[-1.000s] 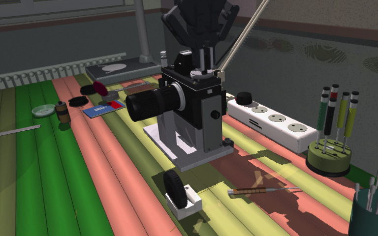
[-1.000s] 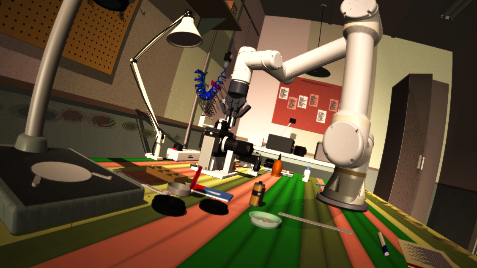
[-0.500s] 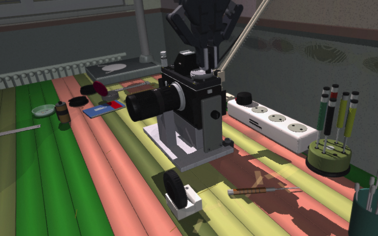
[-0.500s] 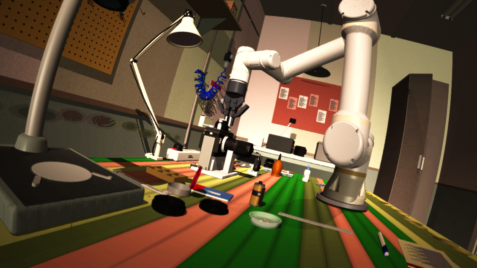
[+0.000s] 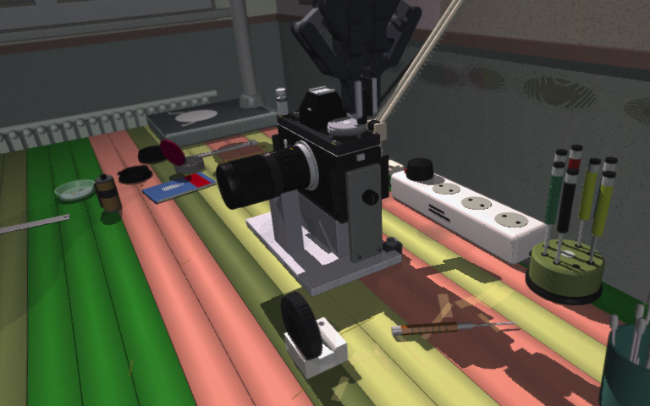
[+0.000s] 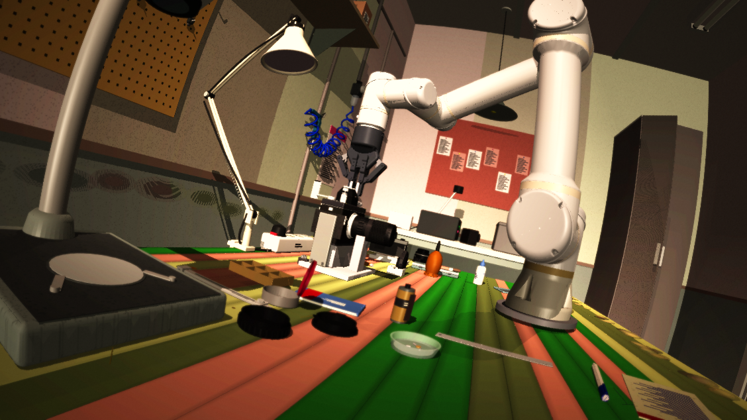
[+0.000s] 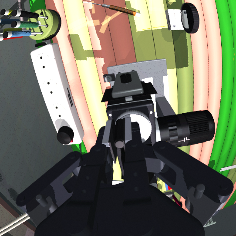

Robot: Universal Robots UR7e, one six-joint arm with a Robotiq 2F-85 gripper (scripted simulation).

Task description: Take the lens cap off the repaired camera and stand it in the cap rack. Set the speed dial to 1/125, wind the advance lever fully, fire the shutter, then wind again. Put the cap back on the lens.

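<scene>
The silver speed dial (image 5: 345, 127) on the camera's top plate is partly hidden behind my fingers in the wrist camera. The black camera (image 5: 330, 163) sits on a grey stand (image 5: 321, 253) in the middle of the bench, its uncapped lens (image 5: 261, 177) pointing left. The black lens cap (image 5: 301, 325) stands upright in the white cap rack (image 5: 319, 352) in front of the stand. A small lever end (image 5: 376, 128) sticks out at the camera's right top edge. My gripper (image 5: 363, 112) hangs straight down over the top plate, closed on the upright post of the advance lever.
A green holder of screwdrivers (image 5: 570, 268) stands at the right, beside a white power strip (image 5: 472, 210). A loose screwdriver (image 5: 431, 329) lies in front. Spare caps (image 5: 135, 174), a film canister (image 5: 108, 192), a dish (image 5: 74, 190) and a blue card (image 5: 178, 186) lie to the left.
</scene>
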